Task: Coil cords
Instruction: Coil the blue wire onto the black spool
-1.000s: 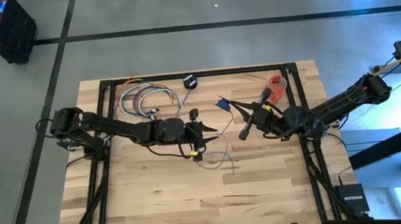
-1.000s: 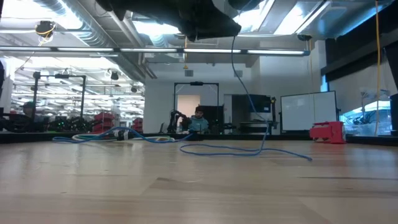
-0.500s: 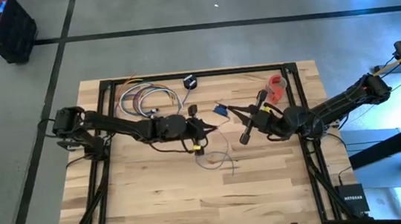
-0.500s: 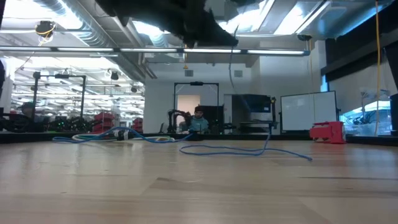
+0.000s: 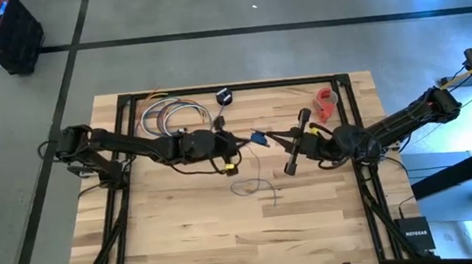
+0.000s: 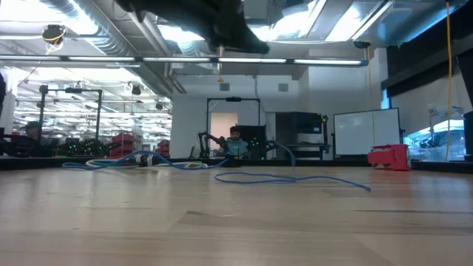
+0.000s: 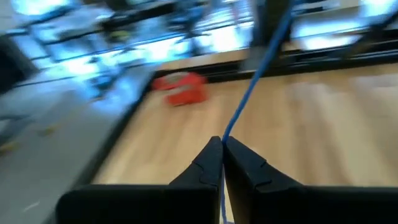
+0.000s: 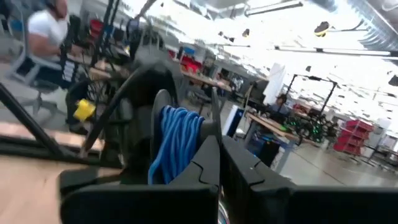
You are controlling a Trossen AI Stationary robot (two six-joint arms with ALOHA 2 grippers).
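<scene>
The cords are thin and blue. One part is a small coil (image 5: 258, 136) (image 8: 177, 140) held above the table's middle by my right gripper (image 5: 270, 135) (image 8: 219, 144), which is shut on it. A strand (image 7: 252, 81) runs from the coil to my left gripper (image 5: 243, 140) (image 7: 222, 140), shut on it right beside the coil. The loose tail (image 5: 255, 185) (image 6: 295, 178) lies in slack curves on the wood. A black puck (image 5: 223, 96) sits near the far edge. My left gripper pinches a single blue strand (image 7: 225, 132) between its two fingertips, coming nearly level from the table's left. The strand runs on taut beyond the fingers and is clear of the table. My right gripper holds the coil's several loops (image 8: 186, 146) at its fingers, coming about level from the table's right. The coil is lifted clear of the table; exactly where the fingers meet it is hidden by the gripper itself.
A bundle of coloured cables (image 5: 173, 117) (image 6: 140, 160) lies at the far left of the table. A red tape roll (image 5: 328, 100) (image 7: 180, 87) sits at the far right. Bare wood (image 5: 230, 238) stretches along the near half. A black frame rail (image 5: 231, 87) borders the far edge.
My left gripper has gone toward the far edge and toward the coil, tipped up to nearly level, and shut on the strand. My right gripper has turned at the wrist in place. The strand that hung down to the table no longer hangs straight.
</scene>
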